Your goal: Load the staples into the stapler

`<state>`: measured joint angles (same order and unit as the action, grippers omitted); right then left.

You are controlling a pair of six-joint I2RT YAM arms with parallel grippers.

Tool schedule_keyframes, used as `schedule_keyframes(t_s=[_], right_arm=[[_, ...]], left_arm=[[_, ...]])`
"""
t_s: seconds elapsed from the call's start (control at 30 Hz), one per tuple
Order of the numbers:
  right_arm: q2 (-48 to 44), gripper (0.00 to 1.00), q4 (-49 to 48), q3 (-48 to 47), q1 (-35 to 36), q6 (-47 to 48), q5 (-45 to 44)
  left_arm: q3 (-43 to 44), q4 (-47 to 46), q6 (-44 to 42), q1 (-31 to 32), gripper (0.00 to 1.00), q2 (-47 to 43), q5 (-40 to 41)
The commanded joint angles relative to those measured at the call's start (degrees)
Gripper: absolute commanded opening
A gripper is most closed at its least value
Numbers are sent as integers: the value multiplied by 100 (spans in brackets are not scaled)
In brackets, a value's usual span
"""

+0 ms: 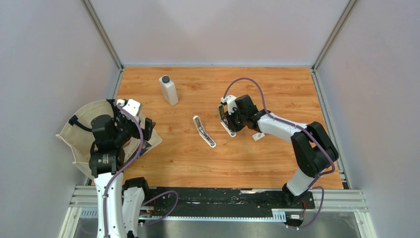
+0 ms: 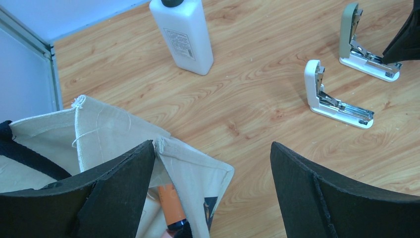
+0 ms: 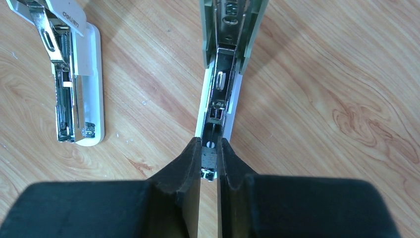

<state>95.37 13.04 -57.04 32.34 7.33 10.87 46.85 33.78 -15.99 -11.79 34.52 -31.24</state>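
Note:
The green stapler (image 3: 221, 84) lies flipped open on the wooden table, its metal channel facing up. My right gripper (image 3: 209, 144) hangs over the near end of that channel, shut on a small grey strip of staples (image 3: 209, 158). From above, the right gripper (image 1: 226, 119) covers part of the green stapler (image 1: 231, 131). A tiny white box (image 1: 258, 136) lies just right of it, beside the forearm. My left gripper (image 2: 213, 146) stands open and empty at the far left, over the corner of a canvas bag (image 2: 99, 129).
A second, white stapler (image 1: 204, 131) lies open left of the green one, and shows in the right wrist view (image 3: 79, 99) too. A white bottle (image 1: 168, 90) stands at the back left. The bag (image 1: 84, 124) holds an orange tube (image 2: 171, 201). Metal frame posts bound the table.

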Motion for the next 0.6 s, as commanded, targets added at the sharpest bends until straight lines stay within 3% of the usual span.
schedule_keyframes(t_s=[0.0, 0.57], right_arm=[[-168, 13, -108, -124, 27, -109, 99], [-124, 13, -126, -124, 36, -74, -77]], left_arm=[[-132, 331, 34, -69, 94, 19, -57], [-124, 331, 34, -69, 94, 11, -57]])
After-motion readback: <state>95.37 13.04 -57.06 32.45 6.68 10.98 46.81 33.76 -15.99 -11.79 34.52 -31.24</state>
